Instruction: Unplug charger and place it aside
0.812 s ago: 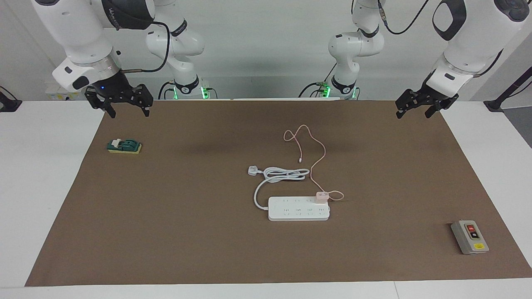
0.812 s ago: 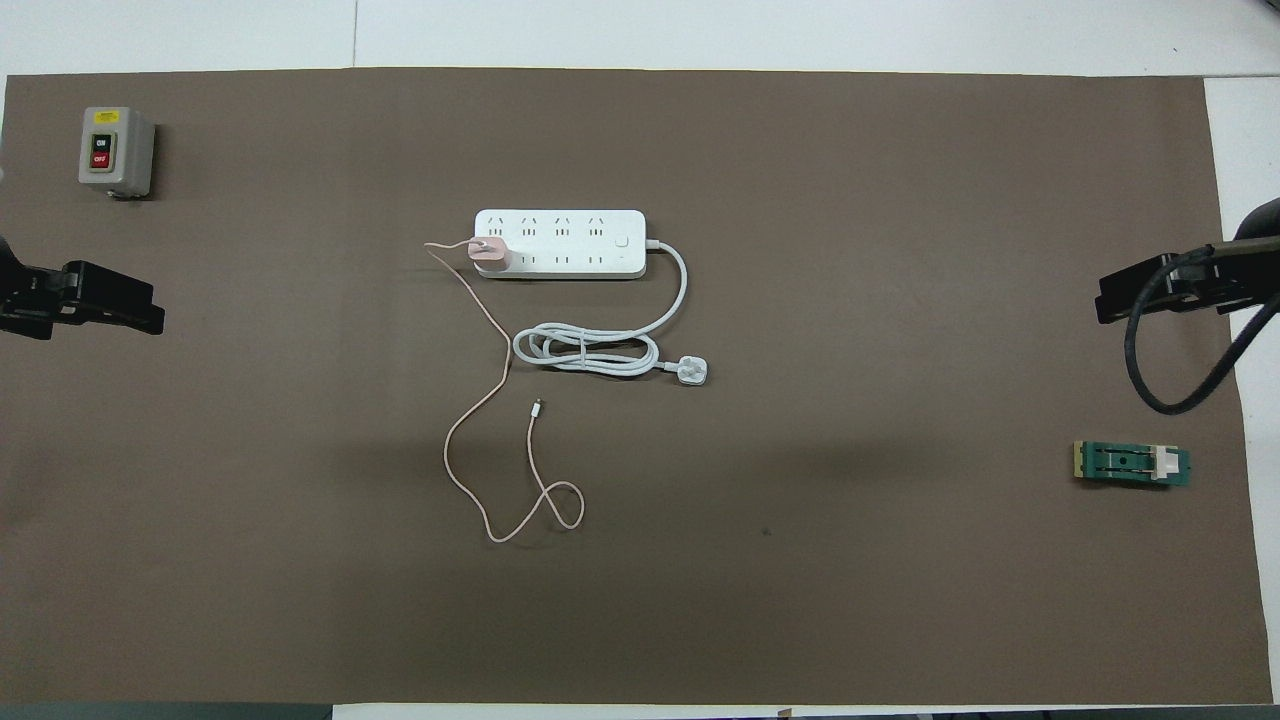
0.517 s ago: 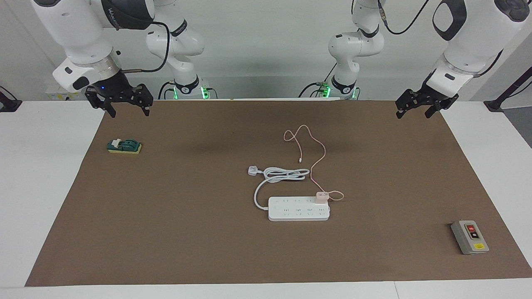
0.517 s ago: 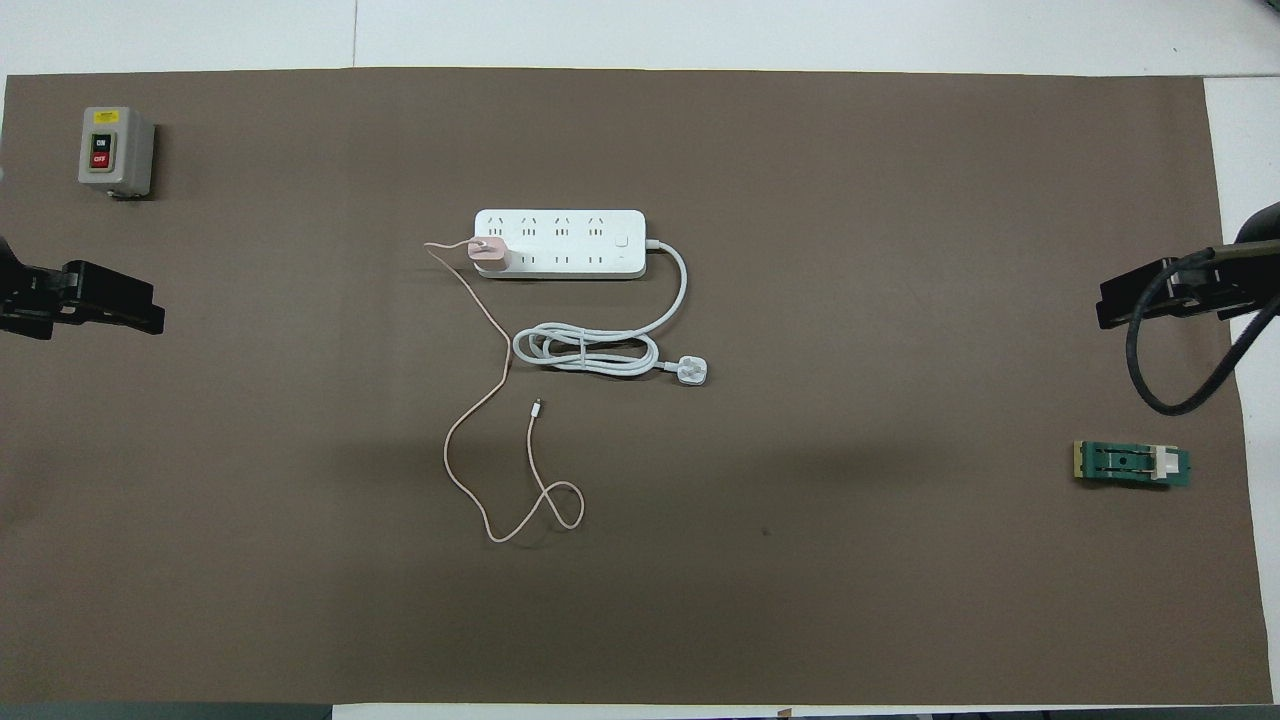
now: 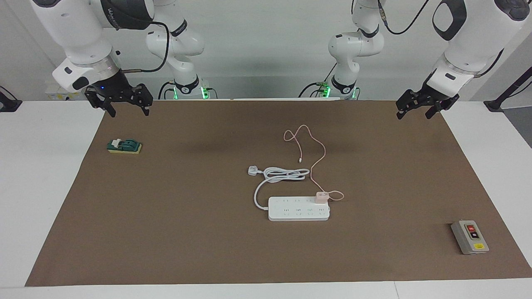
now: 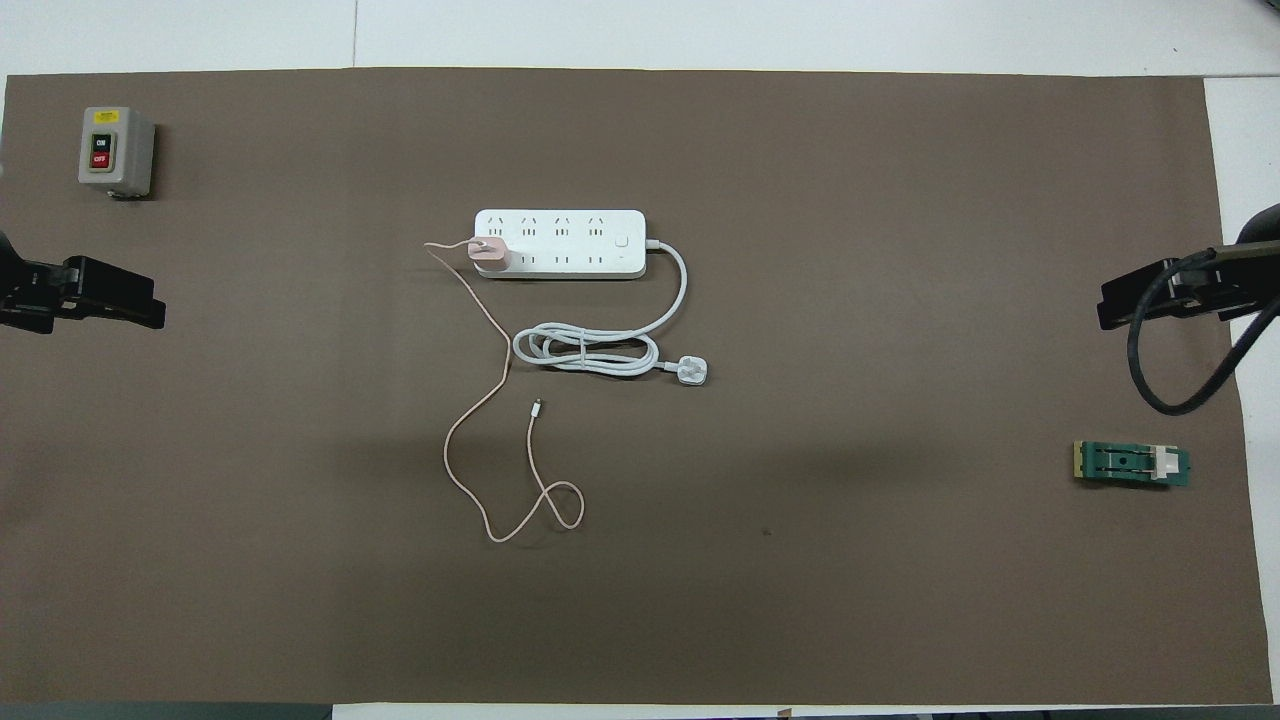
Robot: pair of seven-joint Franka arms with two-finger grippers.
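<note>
charger plugged in, both arms raised at the ends of the surface

from my remote station i see the charger point(image 5: 321, 197) seated in the end socket of the white power strip point(image 5: 298, 209), at the strip's end toward the left arm and in its row nearer the robots. no container is on the brown mat point(image 5: 208, 232). the cube stands upright on the strip; the strip's long axis runs from one arm's end of the surface to the other. the pink cable point(image 6: 480, 400) leaves the cube, loops just beside the strip and trails toward the robots, its free tip lying near the strip's coiled white cord point(image 6: 590, 350). the left gripper point(image 5: 417, 109) hangs over the mat's edge, jaws apart and holding nothing. the right gripper point(image 5: 124, 106) hangs over the mat's edge, above the green block point(image 5: 124, 146), jaws wide and holding nothing. a grey switch box point(image 5: 469, 237) lies at the left arm's end, farther from the robots than the strip.
</note>
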